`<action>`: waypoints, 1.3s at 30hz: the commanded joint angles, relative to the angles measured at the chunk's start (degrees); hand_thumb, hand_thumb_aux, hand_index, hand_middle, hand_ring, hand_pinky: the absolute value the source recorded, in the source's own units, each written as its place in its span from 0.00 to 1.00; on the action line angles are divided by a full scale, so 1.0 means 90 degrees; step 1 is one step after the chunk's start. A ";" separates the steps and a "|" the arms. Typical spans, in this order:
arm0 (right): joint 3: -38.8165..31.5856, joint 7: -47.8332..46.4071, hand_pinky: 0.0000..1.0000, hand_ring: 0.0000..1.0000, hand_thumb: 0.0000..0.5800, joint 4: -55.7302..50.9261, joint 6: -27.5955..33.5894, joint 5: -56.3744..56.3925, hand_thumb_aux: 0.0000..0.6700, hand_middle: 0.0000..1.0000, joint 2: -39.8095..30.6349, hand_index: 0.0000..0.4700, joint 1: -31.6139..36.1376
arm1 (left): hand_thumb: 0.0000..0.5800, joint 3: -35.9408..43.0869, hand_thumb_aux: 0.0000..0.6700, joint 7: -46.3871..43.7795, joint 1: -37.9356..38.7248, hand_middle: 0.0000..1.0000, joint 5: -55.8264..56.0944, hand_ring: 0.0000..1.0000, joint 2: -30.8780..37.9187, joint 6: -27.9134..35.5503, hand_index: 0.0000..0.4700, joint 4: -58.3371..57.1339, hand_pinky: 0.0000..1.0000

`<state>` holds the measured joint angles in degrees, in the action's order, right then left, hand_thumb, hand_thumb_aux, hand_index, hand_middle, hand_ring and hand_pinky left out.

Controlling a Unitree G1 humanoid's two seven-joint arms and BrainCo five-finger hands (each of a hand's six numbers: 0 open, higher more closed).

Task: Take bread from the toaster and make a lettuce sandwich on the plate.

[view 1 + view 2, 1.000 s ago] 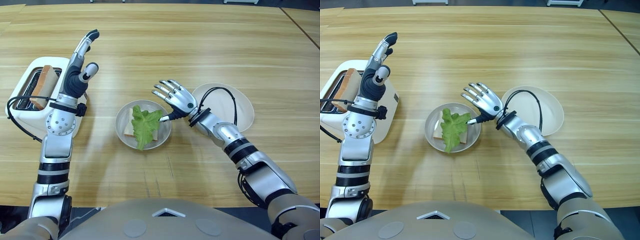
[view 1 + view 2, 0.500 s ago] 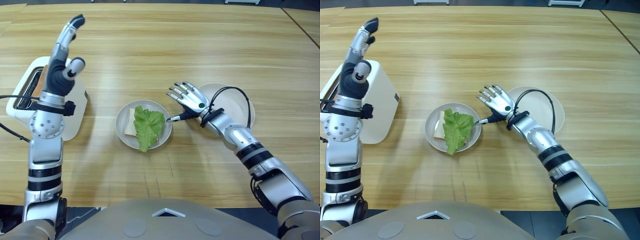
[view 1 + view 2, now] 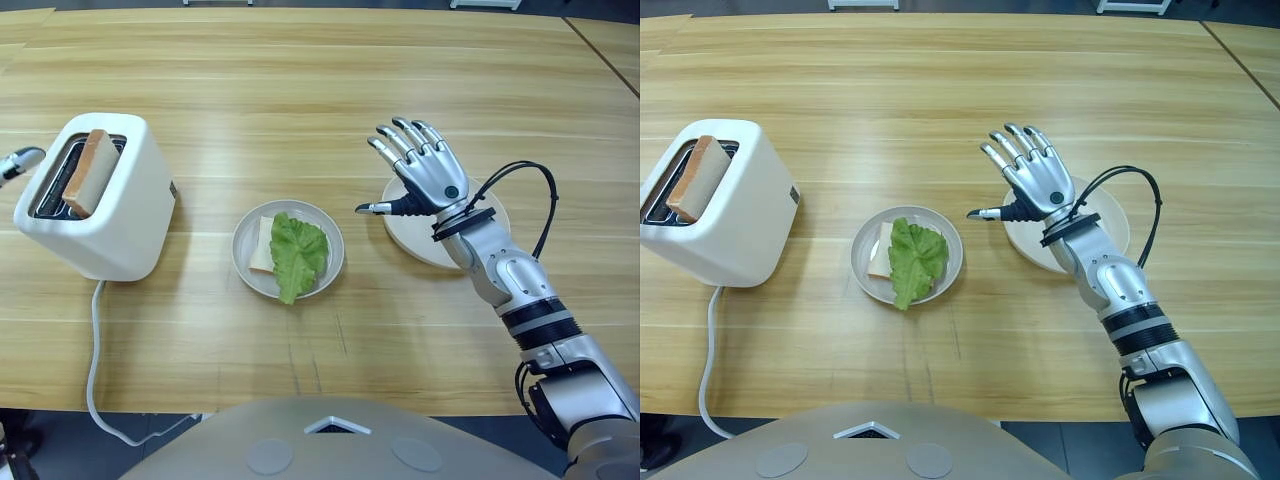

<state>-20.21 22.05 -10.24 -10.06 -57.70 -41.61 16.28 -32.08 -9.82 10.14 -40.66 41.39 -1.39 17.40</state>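
A white toaster (image 3: pixel 110 215) stands at the left with one bread slice (image 3: pixel 88 172) upright in its slot. In the middle, a grey plate (image 3: pixel 243 230) holds a bread slice (image 3: pixel 262 246) with a green lettuce leaf (image 3: pixel 298 252) lying over it. My right hand (image 3: pixel 422 178) is open, palm down and fingers spread, raised to the right of the plate and holding nothing. A small part of my left hand (image 3: pixel 14 165) shows at the left edge, beside the toaster.
An empty white dish (image 3: pixel 412 238) lies under and behind my right hand. The toaster's white cord (image 3: pixel 95 340) runs down to the table's front edge. Bare wooden table stretches across the back and right.
My left arm has pulled away from in front of the toaster to the left edge. My right hand has risen and drawn back right from the plate to above the white dish.
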 commanded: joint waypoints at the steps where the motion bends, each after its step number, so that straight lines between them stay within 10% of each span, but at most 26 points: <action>1: 0.0025 0.0041 0.00 0.00 0.00 -0.0163 -0.0113 0.0056 0.00 0.00 0.0096 0.00 0.0009 | 0.00 0.0396 0.00 -0.0288 0.0096 0.00 -0.0177 0.00 0.0150 0.0239 0.00 -0.0159 0.00; 15: 0.0059 0.0176 0.00 0.00 0.00 -0.0340 -0.0257 0.0037 0.00 0.00 0.0239 0.00 0.0031 | 0.11 0.1304 0.05 -0.0805 0.0185 0.00 0.0092 0.00 0.0236 0.0345 0.05 -0.0435 0.00; 16: 0.0059 0.0184 0.00 0.00 0.00 -0.0346 -0.0264 0.0036 0.00 0.00 0.0246 0.00 0.0034 | 0.83 0.1309 0.59 -0.0768 0.0165 0.00 0.0127 0.00 0.0231 0.0332 0.59 -0.0426 0.00; 17: 0.0059 0.0185 0.00 0.00 0.00 -0.0353 -0.0270 0.0037 0.00 0.00 0.0251 0.00 0.0033 | 1.00 0.1313 1.00 -0.0746 0.0155 0.00 0.0170 0.00 0.0236 0.0311 1.00 -0.0425 0.00; 39: 0.0140 0.0498 0.00 0.00 0.00 -0.0438 -0.0282 0.0049 0.00 0.00 0.0329 0.00 0.0008 | 1.00 0.0360 1.00 0.0745 -0.0968 0.00 0.1749 0.00 -0.0203 -0.0330 1.00 0.0110 0.00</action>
<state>-19.64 26.28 -14.19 -12.66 -57.56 -38.89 16.29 -27.54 -4.18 3.48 -27.55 40.53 -3.51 18.12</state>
